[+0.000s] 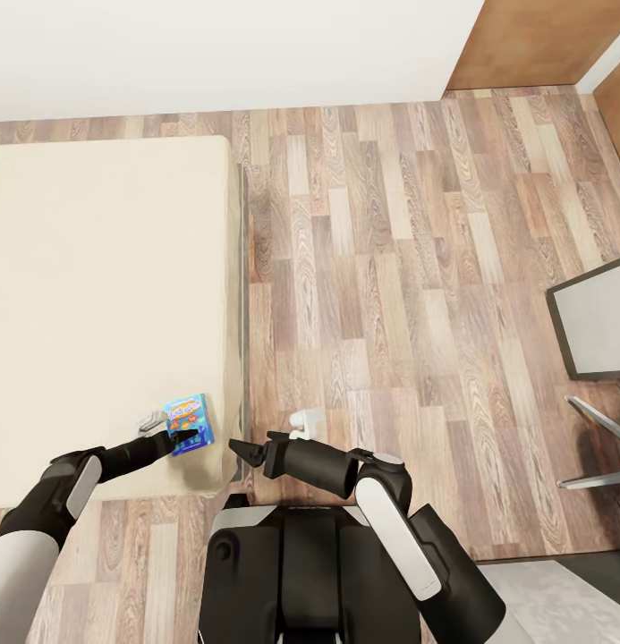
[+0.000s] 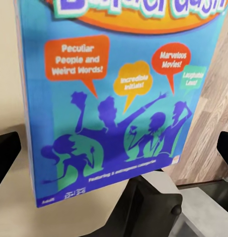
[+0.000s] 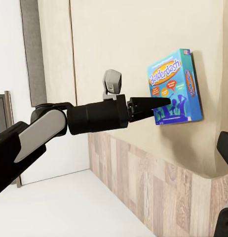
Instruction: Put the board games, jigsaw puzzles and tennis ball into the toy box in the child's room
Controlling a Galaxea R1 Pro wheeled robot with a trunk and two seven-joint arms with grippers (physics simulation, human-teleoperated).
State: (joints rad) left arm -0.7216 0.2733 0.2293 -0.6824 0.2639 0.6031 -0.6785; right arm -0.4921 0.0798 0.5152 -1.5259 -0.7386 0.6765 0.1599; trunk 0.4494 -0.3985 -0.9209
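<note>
One board game, a blue flat box with orange speech bubbles, lies near the front right corner of the bed, on the cream mattress. My left gripper reaches over the mattress, its tips at the box's near edge. In the left wrist view the box sits just ahead of the left gripper, whose fingers stand wide open at either side. The right wrist view shows the box with the left gripper pointing at it. My right gripper hangs open beside the bed's grey edge.
Wood-plank floor stretches right of the bed to a white wall. A grey tabletop corner juts in at the right edge, with metal bars below it. My own base is close to the bed's corner.
</note>
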